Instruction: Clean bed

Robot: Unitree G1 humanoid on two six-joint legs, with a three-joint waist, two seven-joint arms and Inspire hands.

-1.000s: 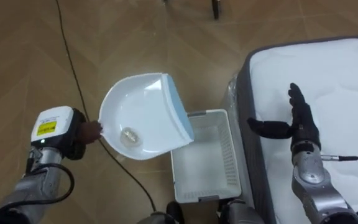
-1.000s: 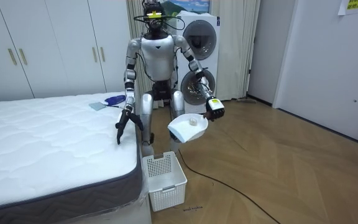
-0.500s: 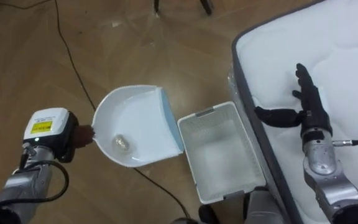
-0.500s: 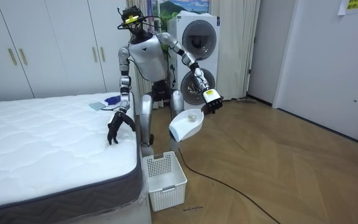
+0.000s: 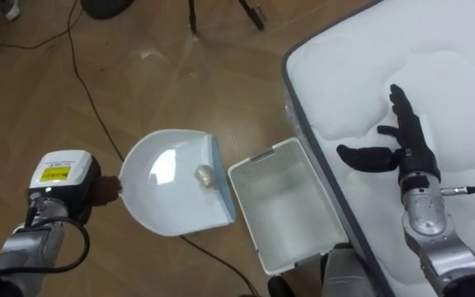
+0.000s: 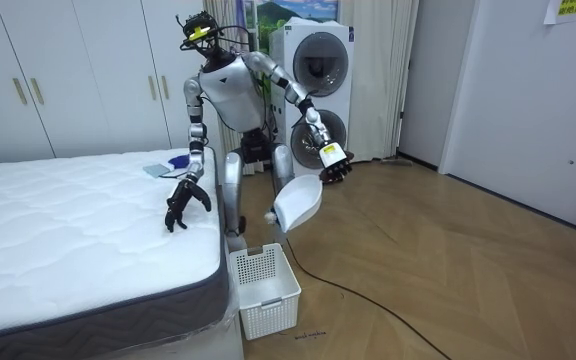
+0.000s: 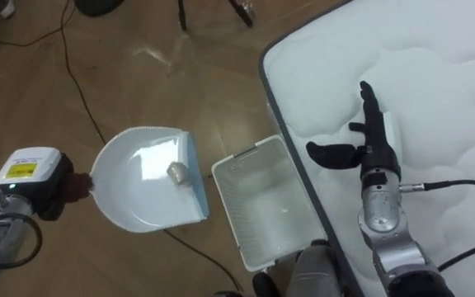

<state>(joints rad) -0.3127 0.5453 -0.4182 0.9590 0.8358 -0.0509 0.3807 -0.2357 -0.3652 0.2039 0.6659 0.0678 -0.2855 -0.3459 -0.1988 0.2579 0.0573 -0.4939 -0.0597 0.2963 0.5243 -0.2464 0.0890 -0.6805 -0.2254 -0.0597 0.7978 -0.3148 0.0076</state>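
left hand (image 5: pixel 99 188) curled round white plastic dustpan (image 5: pixel 165 198) handle, arm out left of white slatted basket (image 5: pixel 287 210) | pale crumpled scrap (image 5: pixel 204 174) at pan's lip | right hand (image 5: pixel 404 150) spread over white quilted mattress (image 5: pixel 444 58), right of basket

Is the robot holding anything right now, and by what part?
The left hand grips the dustpan by its handle; the right hand is open, holding nothing.

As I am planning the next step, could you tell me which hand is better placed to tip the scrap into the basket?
Left. The left hand grips the dustpan, whose scrap lies near the lip beside the basket. The right hand is open over the bed, holding nothing.
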